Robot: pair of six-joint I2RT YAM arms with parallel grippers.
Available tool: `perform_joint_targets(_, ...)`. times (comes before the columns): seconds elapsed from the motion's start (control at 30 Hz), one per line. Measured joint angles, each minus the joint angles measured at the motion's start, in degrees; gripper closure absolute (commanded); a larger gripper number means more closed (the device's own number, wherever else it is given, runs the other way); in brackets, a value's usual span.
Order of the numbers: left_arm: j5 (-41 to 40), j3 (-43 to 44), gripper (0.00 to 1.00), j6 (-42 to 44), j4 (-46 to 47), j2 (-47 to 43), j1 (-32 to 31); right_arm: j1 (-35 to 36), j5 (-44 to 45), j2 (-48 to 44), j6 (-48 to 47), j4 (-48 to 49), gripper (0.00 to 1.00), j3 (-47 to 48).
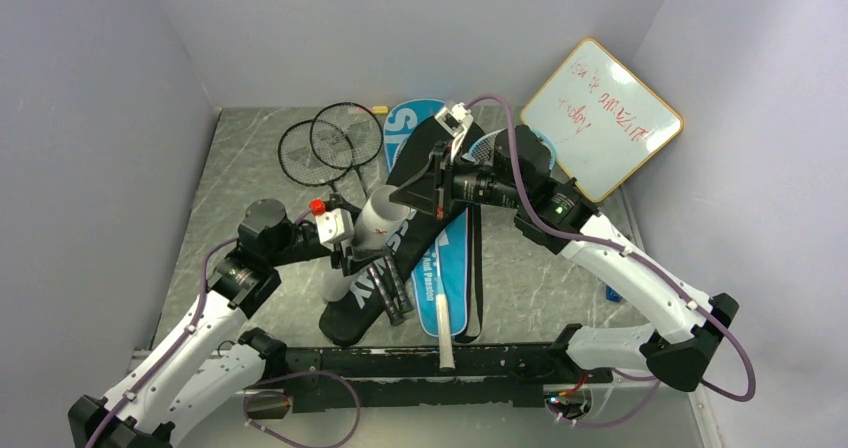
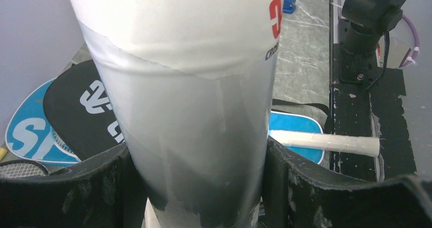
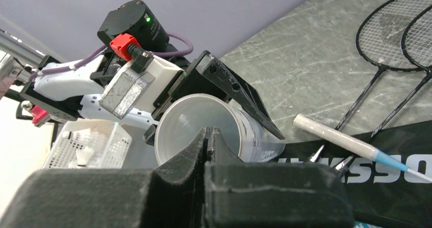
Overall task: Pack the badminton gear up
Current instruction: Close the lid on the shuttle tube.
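Observation:
My left gripper (image 1: 350, 246) is shut on the white cardboard tube (image 1: 365, 230) and holds it tilted above the black "CROSSWAY" cover (image 1: 405, 268). In the left wrist view the tube (image 2: 193, 95) fills the gap between the fingers (image 2: 326, 187). My right gripper (image 1: 412, 196) is shut and empty-looking, its tips (image 3: 209, 132) right at the tube's open mouth (image 3: 191, 121). Two black rackets (image 1: 330, 143) lie at the back left. The light-blue racket's white handle (image 1: 443, 330) lies on the blue "SPORT" cover (image 1: 415, 123). I cannot see any shuttlecocks clearly.
The wood-framed whiteboard (image 1: 600, 118) leans at the back right. A small blue object (image 1: 613, 294) lies on the table by the right arm. A white mesh basket (image 3: 89, 146) shows low left in the right wrist view. Grey walls close in three sides.

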Motion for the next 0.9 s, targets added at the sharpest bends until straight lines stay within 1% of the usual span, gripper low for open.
perform_joint_targets(0.2,-0.2,-0.1,0.52,0.0,0.1,0.0,0.0,0.0,-1.1,0.5,-0.2,1.0,1.0,0.1)
perform_joint_targets(0.47,-0.2,-0.1,0.52,0.0,0.2,0.0,0.0,0.1,2.8,0.2,-2.5,-6.1,1.0,4.5)
perform_joint_targets(0.57,-0.2,-0.1,0.52,0.0,0.2,0.0,0.0,0.0,3.7,-1.0,-2.6,-6.8,1.0,4.7)
perform_joint_targets(0.7,-0.1,-0.1,0.52,0.0,0.2,0.0,0.0,0.1,2.3,-2.0,-2.6,-6.7,1.0,4.0)
perform_joint_targets(0.9,-0.2,-0.1,0.52,0.1,0.1,0.2,0.0,0.1,-0.1,0.7,-2.7,-6.3,1.0,3.3)
